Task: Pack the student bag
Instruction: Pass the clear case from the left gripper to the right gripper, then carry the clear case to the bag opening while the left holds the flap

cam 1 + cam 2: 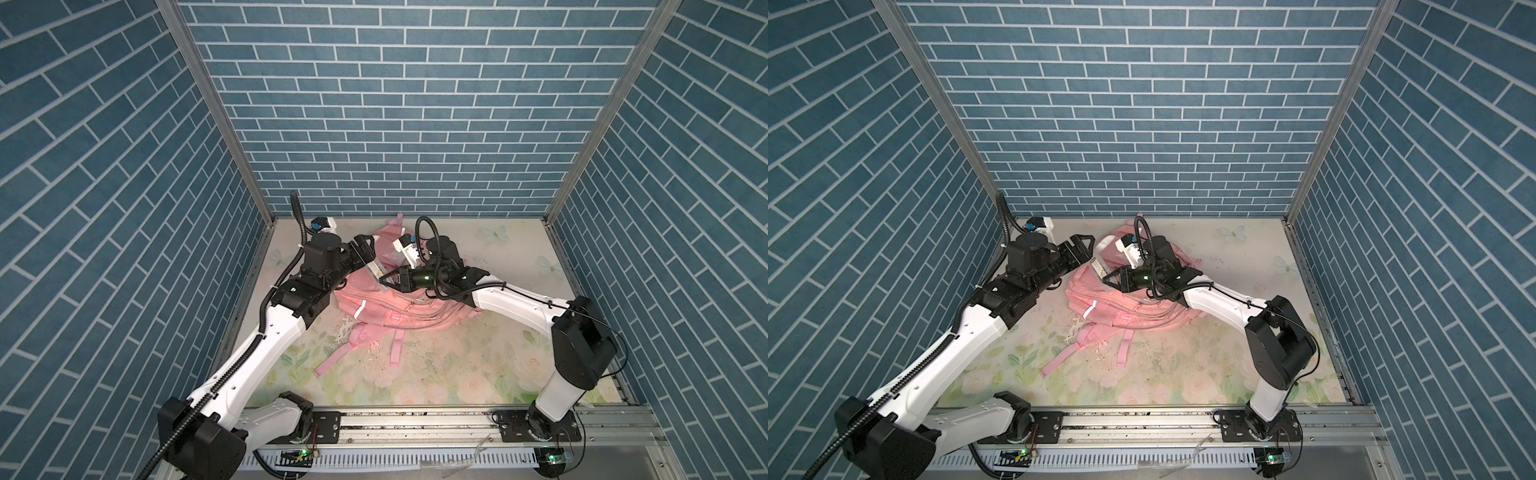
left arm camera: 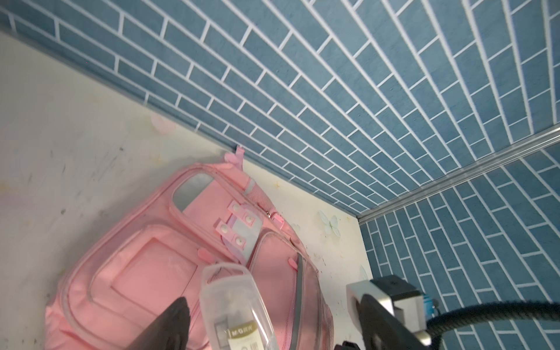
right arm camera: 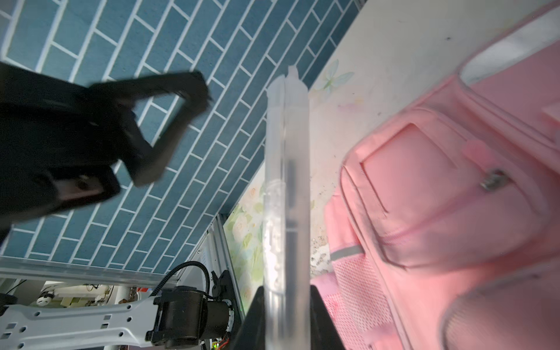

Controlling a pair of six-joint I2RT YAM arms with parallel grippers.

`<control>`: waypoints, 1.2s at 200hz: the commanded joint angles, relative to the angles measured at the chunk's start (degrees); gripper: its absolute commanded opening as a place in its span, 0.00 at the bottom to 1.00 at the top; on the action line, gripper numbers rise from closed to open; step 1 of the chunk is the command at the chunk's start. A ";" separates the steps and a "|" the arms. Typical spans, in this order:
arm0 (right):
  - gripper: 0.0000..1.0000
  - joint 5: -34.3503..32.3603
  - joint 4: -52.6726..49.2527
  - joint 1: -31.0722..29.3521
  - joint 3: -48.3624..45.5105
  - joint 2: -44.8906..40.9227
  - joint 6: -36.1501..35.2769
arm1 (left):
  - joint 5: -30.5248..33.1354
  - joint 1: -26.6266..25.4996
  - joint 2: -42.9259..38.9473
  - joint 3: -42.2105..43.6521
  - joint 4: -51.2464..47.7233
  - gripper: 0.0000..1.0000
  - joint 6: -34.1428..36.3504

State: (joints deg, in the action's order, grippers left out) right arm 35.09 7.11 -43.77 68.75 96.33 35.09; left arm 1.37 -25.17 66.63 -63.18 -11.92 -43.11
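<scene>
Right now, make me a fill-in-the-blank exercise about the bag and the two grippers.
The student bag lying on the table is ____ in colour. The right gripper clamps the clear plastic case, while the left gripper holds ____. Its jaws stand ____.
Missing words: pink; nothing; open.

Student bag [image 1: 1121, 305], pink, lies flat at centre frame on the floral table [image 1: 1183, 374], straps trailing toward lower left. Left gripper [image 1: 1086, 248] sits left of centre at the bag's upper edge, jaws spread. Right gripper [image 1: 1109, 281] is over the bag, pinching a small clear case [image 1: 1098, 267]. Blue brick walls [image 1: 1142, 104] all round.
</scene>
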 commanded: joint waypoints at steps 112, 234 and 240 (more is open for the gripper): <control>0.15 -5.39 -6.47 33.24 -26.52 -32.54 6.76 | 19.39 -27.39 27.78 -15.81 -13.75 0.76 30.70; 0.14 -3.89 -7.40 37.34 -33.01 -38.59 7.42 | 27.31 -30.32 51.48 -38.11 -29.61 0.53 25.80; 0.14 -3.81 -7.14 37.34 -33.22 -38.74 7.60 | 26.44 -30.11 51.81 -38.61 -29.55 0.49 25.80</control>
State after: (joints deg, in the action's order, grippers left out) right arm 30.24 -1.32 -6.74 36.16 58.85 40.77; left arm 26.59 -55.86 116.95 -98.45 -37.58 -15.66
